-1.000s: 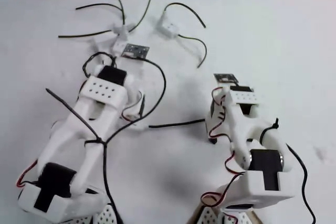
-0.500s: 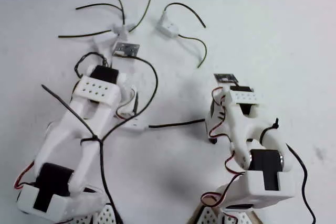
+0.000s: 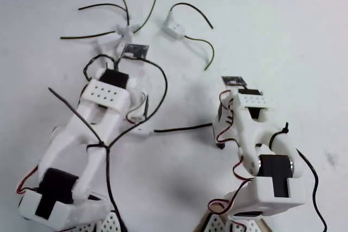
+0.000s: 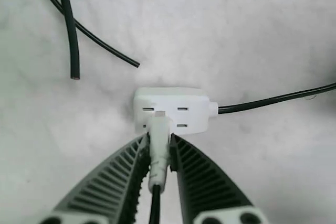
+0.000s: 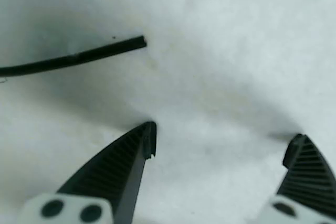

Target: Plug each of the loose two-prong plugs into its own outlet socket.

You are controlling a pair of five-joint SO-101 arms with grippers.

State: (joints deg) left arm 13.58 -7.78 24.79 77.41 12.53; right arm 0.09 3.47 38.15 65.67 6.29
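Left wrist view has the left gripper [image 4: 158,142] pinching a white two-prong plug [image 4: 157,129] by its body. The plug's nose touches the slotted face of a white outlet block [image 4: 186,106], whose black cord [image 4: 273,99] runs off across the table [image 4: 262,24]; whether the prongs are seated cannot be told. From the high view that block lies near the table's middle, between the two arms, and a second white outlet piece [image 3: 175,28] with black leads sits close to the far edge, while the right gripper [image 5: 224,136] hangs spread wide above the tabletop near a cut cord end [image 5: 79,57].
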